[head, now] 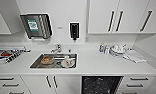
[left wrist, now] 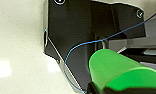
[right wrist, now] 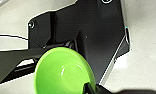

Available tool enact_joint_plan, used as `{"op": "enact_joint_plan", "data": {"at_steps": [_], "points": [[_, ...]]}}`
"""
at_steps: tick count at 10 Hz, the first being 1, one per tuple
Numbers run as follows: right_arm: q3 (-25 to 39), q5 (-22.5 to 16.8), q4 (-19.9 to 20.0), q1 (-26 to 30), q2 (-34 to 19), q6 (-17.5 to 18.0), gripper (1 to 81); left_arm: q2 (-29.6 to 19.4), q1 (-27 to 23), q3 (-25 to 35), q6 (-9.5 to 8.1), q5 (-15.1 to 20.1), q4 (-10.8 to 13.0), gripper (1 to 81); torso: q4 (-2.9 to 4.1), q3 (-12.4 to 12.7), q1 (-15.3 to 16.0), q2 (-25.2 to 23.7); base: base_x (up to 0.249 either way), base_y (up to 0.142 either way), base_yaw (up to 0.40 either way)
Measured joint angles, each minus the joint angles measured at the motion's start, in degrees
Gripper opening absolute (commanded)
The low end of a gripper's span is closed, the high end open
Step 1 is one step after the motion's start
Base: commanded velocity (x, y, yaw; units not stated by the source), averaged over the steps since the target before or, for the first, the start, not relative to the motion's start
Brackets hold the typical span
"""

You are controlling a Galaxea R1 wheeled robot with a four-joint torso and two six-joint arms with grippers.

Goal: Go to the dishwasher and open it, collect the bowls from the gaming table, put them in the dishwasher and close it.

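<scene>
Lime-green plastic, glossy and thin-walled: that's the small round bowl (right wrist: 64, 72) riding at the right wrist, hollow side showing, and a second green bowl (left wrist: 119, 71) sits at the left wrist with its outer wall showing. Each tool looks to be holding its bowl by the rim, a dark finger (right wrist: 94, 88) pinching the edge on the right, though I cannot tell exactly how the left one grips.

These bowls look light and stiff, smooth enough to slip, so the rim seems the sensible place to hold; a pinch there could let one swing or twist.

Ahead, the built-in dishwasher (head: 101, 85) stands open under the white surface (head: 94, 65), its dark inside showing between white drawer fronts (head: 139, 83) and cabinet doors (head: 54, 83). The opening is cabinet-wide, with the surface's front edge directly above it, so anything going in must pass low beneath that lip.

The steel sink (head: 55, 61) to the left holds dishes; white crockery (head: 116, 50) is stacked at the right. Pale floor (left wrist: 16, 50) lies below both wrists.
</scene>
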Motion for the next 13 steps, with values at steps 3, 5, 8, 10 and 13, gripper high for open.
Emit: {"op": "enact_joint_plan", "data": {"at_steps": [3,5,8,10,13], "points": [[0.0,0.7,0.1,0.3,-0.2,0.0,1.0,-0.5,-0.3,0.5,-0.05,-0.3,0.0,1.0,0.00,-5.8,0.0,0.0,0.000,0.000,0.000],[0.0,1.1,0.1,1.2,-0.2,0.0,1.0,-1.9,-1.9,2.3,-0.22,-0.4,0.0,1.0,0.00,-9.6,0.0,0.1,0.000,0.000,0.000],[0.0,1.2,0.2,1.6,-0.2,0.0,1.0,-5.5,-4.3,9.1,-0.24,-0.7,0.0,1.0,0.00,-14.4,0.1,0.1,0.000,0.000,0.000],[0.0,1.4,0.3,2.1,-0.2,0.0,1.0,-9.7,-5.4,13.1,-0.30,-0.8,0.0,1.0,0.00,-15.0,0.1,0.1,0.000,0.000,0.000],[0.0,1.5,0.3,2.1,-0.2,0.0,1.0,-16.8,-7.8,21.0,-1.73,-0.6,0.0,1.0,0.00,-14.9,0.1,0.2,0.000,0.000,0.000]]}}
